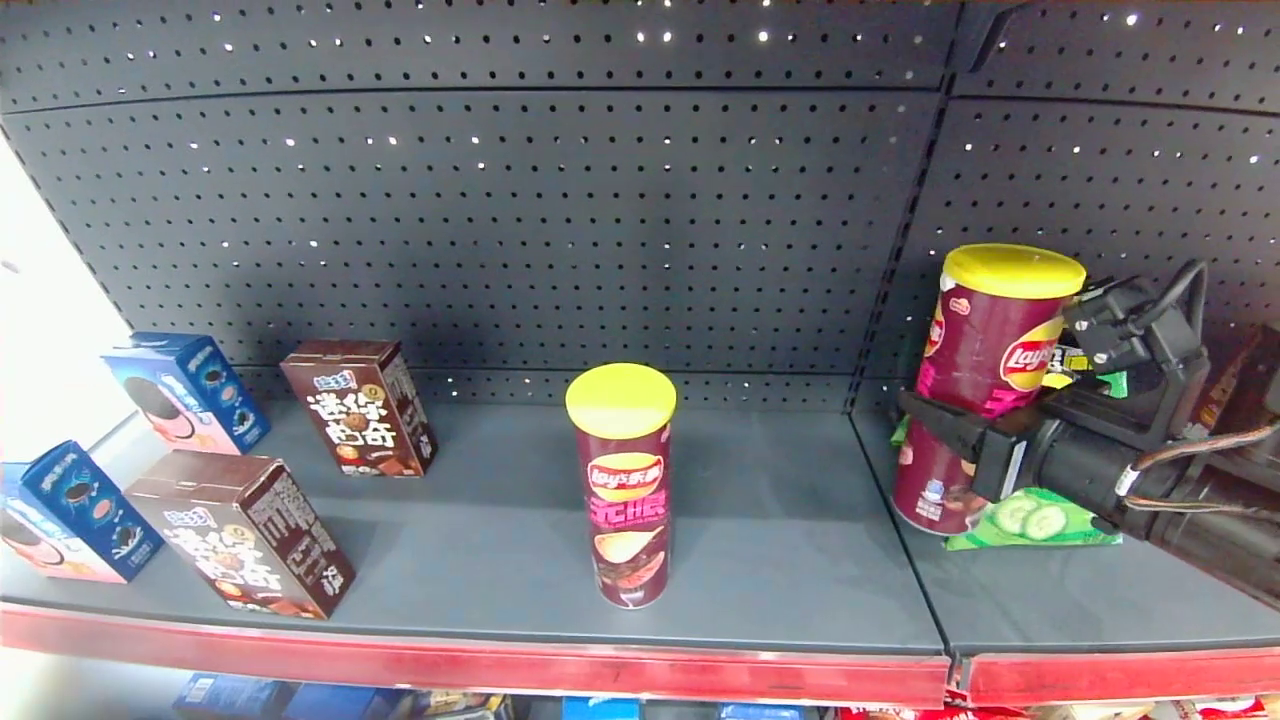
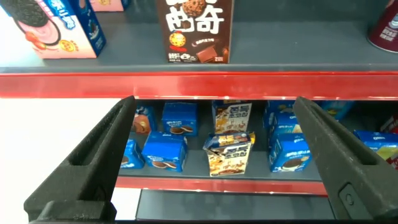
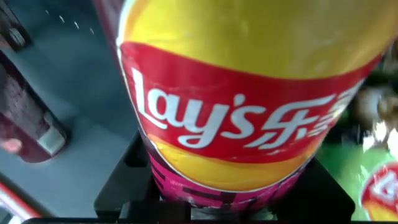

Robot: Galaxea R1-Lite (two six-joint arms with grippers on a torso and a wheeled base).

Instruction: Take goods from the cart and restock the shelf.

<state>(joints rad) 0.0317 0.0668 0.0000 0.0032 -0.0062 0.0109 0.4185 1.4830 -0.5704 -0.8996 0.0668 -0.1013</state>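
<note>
Item: chip can [image 1: 985,345], upright in the shelf's [image 1: 780,540] right bay. My right gripper [image 1: 975,430] pinches its waist, likely to keep it level for setting down. Left gripper [image 2: 214,102]: spread, empty, below the shelf edge.

We see R gripper [image 1: 975,430] clamped on upright chip can [image 1: 1000,320] at shelf [image 1: 800,580] R end, green bag [image 1: 1040,525] just beside; 2nd can [image 1: 622,480] mid-shelf; brown boxes [image 1: 360,405] & blue boxes [image 1: 190,390] at left.

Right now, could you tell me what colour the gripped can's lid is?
The can has a yellow lid, clearest in the head view.
</note>
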